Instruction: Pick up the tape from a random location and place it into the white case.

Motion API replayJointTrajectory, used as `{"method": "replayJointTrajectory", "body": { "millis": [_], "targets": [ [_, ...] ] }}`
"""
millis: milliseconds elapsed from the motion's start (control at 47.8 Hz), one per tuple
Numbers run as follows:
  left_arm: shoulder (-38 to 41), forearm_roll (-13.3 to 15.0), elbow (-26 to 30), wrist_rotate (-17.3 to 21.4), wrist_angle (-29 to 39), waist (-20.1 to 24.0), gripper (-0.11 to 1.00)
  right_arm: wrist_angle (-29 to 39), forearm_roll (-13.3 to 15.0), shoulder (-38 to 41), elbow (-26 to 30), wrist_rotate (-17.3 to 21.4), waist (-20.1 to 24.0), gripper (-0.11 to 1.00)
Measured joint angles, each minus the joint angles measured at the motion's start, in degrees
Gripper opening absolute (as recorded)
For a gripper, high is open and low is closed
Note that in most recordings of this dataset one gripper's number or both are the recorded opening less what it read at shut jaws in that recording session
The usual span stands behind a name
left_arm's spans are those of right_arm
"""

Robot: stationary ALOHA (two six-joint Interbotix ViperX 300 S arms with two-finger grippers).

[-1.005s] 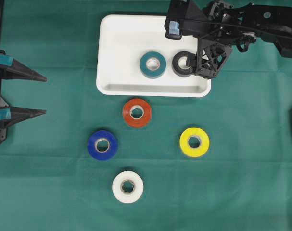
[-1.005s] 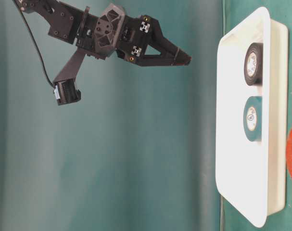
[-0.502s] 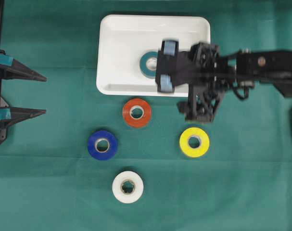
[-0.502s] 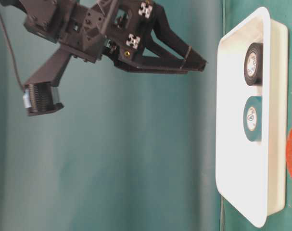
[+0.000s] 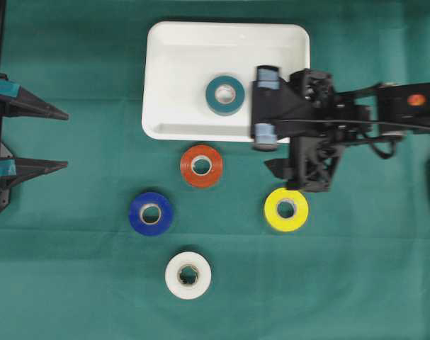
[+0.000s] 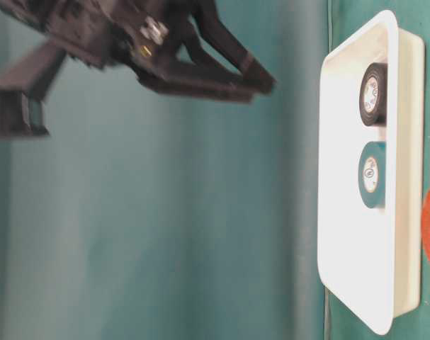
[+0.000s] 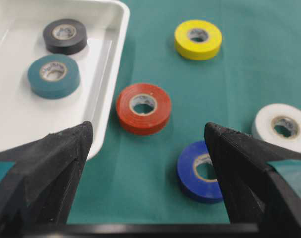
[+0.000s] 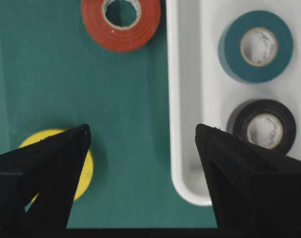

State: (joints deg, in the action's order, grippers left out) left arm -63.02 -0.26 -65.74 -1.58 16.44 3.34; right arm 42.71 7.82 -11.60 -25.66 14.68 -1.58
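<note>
The right gripper (image 8: 140,136) stands wide open and holds nothing, straddling the rim of the white case (image 8: 177,99). Beyond its one finger lie the black tape (image 8: 262,126) and teal tape (image 8: 256,46) inside the case; under the other, the yellow tape (image 8: 86,168); ahead, the red tape (image 8: 121,25). The left gripper (image 7: 148,136) is wide open and empty

A green cloth (image 5: 73,283) covers the whole table, evenly lit, lightly creased.

White case (image 5: 172,64) holds teal tape (image 5: 225,95), black tape (image 7: 65,36); green cloth (image 5: 73,269).
</note>
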Motion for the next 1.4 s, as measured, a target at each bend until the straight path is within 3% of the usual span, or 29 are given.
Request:
{"method": "replayJointTrajectory", "body": {
  "millis": [733, 1151, 1402],
  "targets": [
    [0.00, 0.09, -0.09, -0.09, -0.09, -0.09, 0.91, -11.51, 0.00, -38.23, -25.40, 0.09, 0.18, 0.82],
    [0.00, 0.09, -0.09, 0.00, -0.09, -0.09, 0.91, -21.62, -1.05, -44.38, -38.94, 1.23, 0.18, 0.80],
    [0.00, 0.09, -0.09, 0.00, -0.09, -0.09, 0.91, -23.12, -1.14, -44.74, -40.34, 1.49, 0.18, 0.80]
  ]
}}
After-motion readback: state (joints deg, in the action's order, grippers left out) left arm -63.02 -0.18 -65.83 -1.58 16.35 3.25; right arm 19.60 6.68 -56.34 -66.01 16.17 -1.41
